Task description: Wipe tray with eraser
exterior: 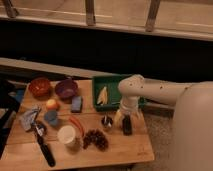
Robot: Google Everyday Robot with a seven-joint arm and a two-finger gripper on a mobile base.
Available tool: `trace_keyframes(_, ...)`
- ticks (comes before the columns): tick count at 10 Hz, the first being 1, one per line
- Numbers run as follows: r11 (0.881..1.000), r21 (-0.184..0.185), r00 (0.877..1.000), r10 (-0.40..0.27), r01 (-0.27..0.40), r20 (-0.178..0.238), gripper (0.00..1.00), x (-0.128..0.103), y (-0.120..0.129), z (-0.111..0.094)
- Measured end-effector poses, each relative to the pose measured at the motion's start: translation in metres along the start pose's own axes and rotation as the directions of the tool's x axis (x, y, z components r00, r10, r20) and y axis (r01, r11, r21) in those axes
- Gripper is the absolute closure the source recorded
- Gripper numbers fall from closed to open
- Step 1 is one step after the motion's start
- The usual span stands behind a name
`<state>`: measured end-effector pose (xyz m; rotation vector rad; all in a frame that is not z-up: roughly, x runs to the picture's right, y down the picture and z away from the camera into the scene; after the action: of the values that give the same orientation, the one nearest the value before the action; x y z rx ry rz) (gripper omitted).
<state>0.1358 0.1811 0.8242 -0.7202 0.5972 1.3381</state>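
Camera view: wooden surface [125,147], cluttered. Green tray [112,83] sits at the surface's 1 o'clock corner, with a yellow wedge [102,95] inside its left half. The white arm [150,90] crosses the tray's right side. Pincer [125,118] points down just off the tray's 6 o'clock edge, spread wide, gripping nothing. Black eraser [127,126] lies on the surface right under it; contact unclear. Small metal cup [106,121] at the eraser's 9 o'clock. Blue block [76,103] and purple bowl [65,89] at the tray's 9 o'clock.

Green tray [113,84], black eraser [127,127] beneath cream claw [124,118], red bowl [40,86], purple bowl [66,89], blue block [76,103], pale wooden table [122,147]
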Motion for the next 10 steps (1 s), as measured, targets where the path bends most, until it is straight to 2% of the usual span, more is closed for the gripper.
trace_keyframes(4,1.0,0.001,0.999,0.031,-0.031,-0.013,0.22,-0.017,-0.007,0.015)
trace_keyframes(5,0.999,0.0,0.999,0.039,-0.039,-0.02,0.31,-0.018,-0.008,0.021)
trace_keyframes(7,0.999,0.004,0.999,0.038,-0.038,-0.009,0.51,-0.016,-0.009,0.019)
trace_keyframes(8,0.999,0.004,0.999,0.038,-0.038,0.003,0.63,-0.014,-0.011,0.015)
trace_keyframes(10,0.998,0.001,0.998,0.055,-0.055,0.027,0.8,-0.012,-0.016,0.009)
